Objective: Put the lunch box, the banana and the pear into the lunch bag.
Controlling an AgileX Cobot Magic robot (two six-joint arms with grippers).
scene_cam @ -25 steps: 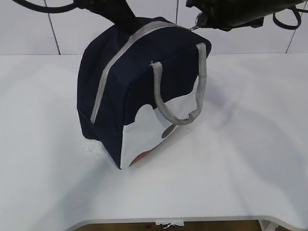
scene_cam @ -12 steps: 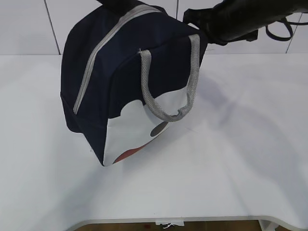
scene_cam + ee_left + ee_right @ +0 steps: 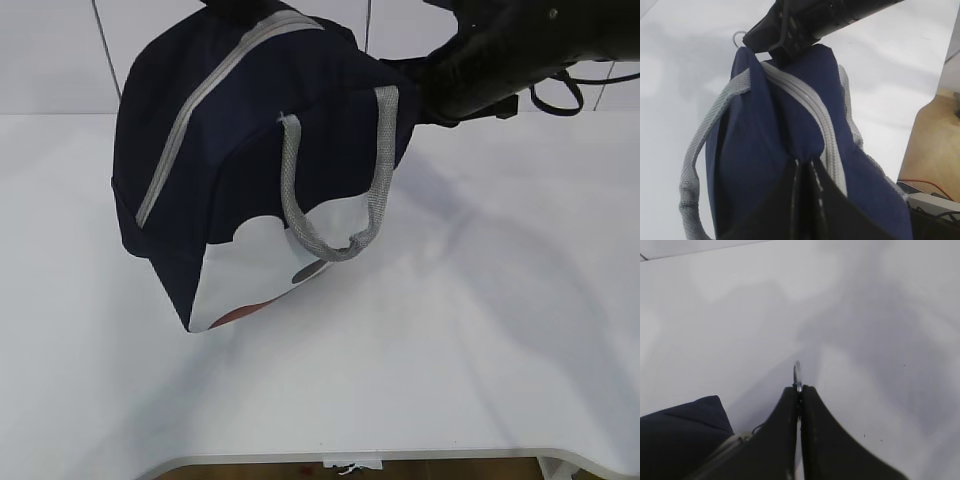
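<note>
The lunch bag (image 3: 240,150) is hanging tilted above the white table (image 3: 450,360), its zipper (image 3: 205,110) fully closed and running diagonally from upper right down to lower left, and its low white-panelled corner is sitting close over the tabletop. Compared with a second ago, the bag is sitting further to the left and a little higher in the exterior view, its top now cut off by the frame edge; half a second ago it was already most of the way there. The grey loop handle (image 3: 335,190) on the near side is dangling further left than before.

The left gripper (image 3: 805,165) is pinched shut on the lunch bag, its dark fingers (image 3: 785,200) clamping a fold of navy fabric right beside the zipper tape. The right gripper (image 3: 799,390) is closed tight on the metal ring pull (image 3: 797,374), a thin sliver of which is poking out past the fingertips. In the exterior view the right arm (image 3: 500,60) is reaching in from the upper right to the bag's top end, and it is sitting lower and further into the picture than a second ago.

The lunch box, banana and pear are not showing in any view
</note>
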